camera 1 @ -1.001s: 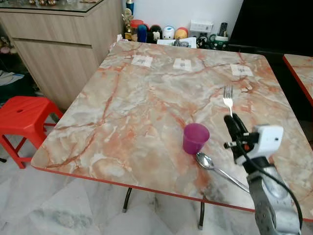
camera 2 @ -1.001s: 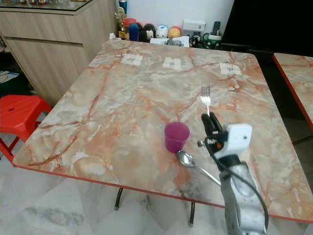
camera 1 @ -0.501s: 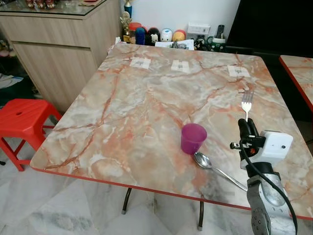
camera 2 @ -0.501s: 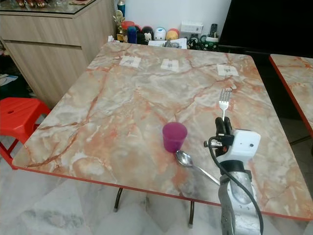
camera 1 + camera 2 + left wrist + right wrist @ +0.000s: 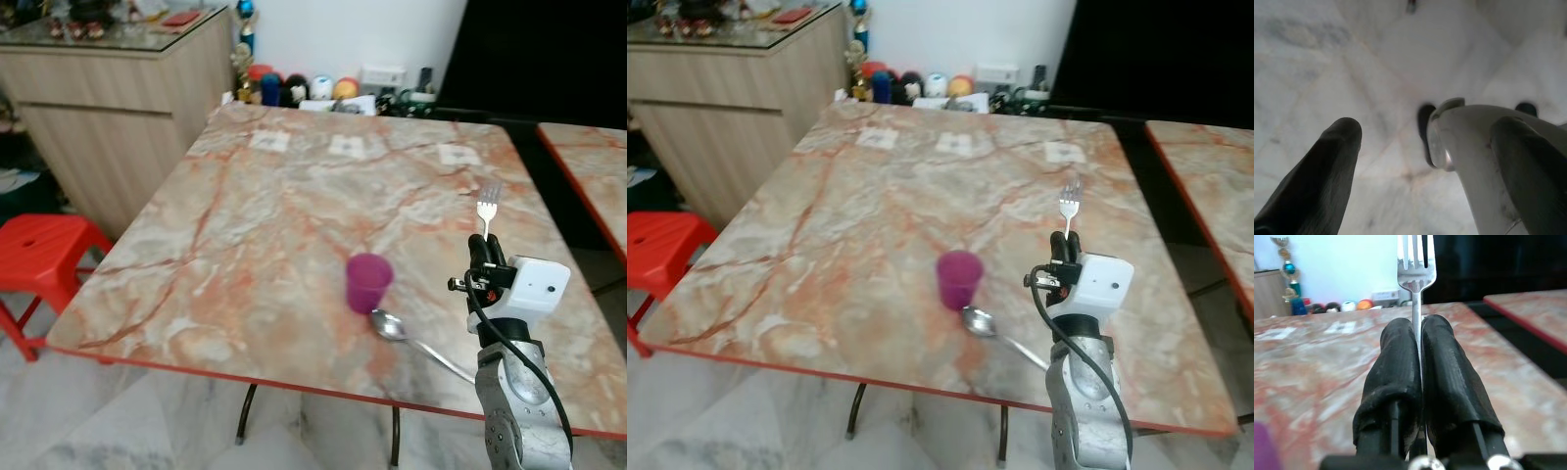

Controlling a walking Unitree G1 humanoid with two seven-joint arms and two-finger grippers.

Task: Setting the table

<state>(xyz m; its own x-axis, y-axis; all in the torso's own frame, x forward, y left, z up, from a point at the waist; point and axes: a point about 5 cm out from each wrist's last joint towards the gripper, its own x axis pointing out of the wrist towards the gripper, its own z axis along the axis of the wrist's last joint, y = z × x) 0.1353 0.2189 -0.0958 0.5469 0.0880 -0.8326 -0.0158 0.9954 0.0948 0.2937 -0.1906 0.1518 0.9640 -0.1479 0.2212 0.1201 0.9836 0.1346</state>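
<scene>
Right tool (image 5: 479, 253) pinches the fork (image 5: 487, 208) by its thin handle, tines up, above the tabletop (image 5: 294, 225) right of the purple cup (image 5: 368, 282) and spoon (image 5: 411, 338); light, stiff and slick, it likely twists unless gripped mid-handle.

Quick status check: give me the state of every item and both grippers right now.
fork: upright, tines up, clamped in right gripper
purple cup: upright on table
spoon: lying flat right of the cup
left gripper: open, hanging over the floor
</scene>
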